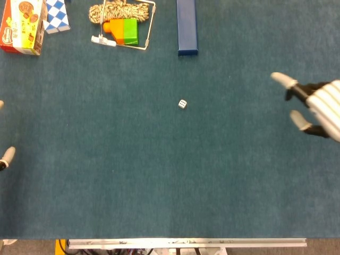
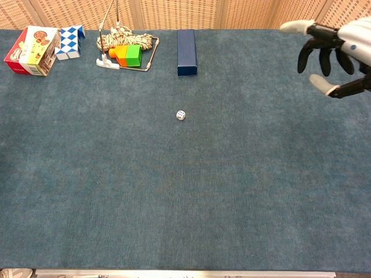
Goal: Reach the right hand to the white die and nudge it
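Note:
The small white die (image 1: 182,104) (image 2: 181,115) lies alone near the middle of the teal table cloth. My right hand (image 1: 313,107) (image 2: 333,52) hangs at the right edge, well to the right of the die, fingers spread and holding nothing. Of my left hand only fingertips (image 1: 6,156) show at the left edge of the head view, too little to tell how it stands.
Along the far edge stand a dark blue long box (image 1: 186,26) (image 2: 186,52), an orange and green block (image 1: 123,31) inside a wire frame with a rope coil (image 1: 118,10), a blue-white checkered toy (image 1: 56,15) and a red snack box (image 1: 22,25).

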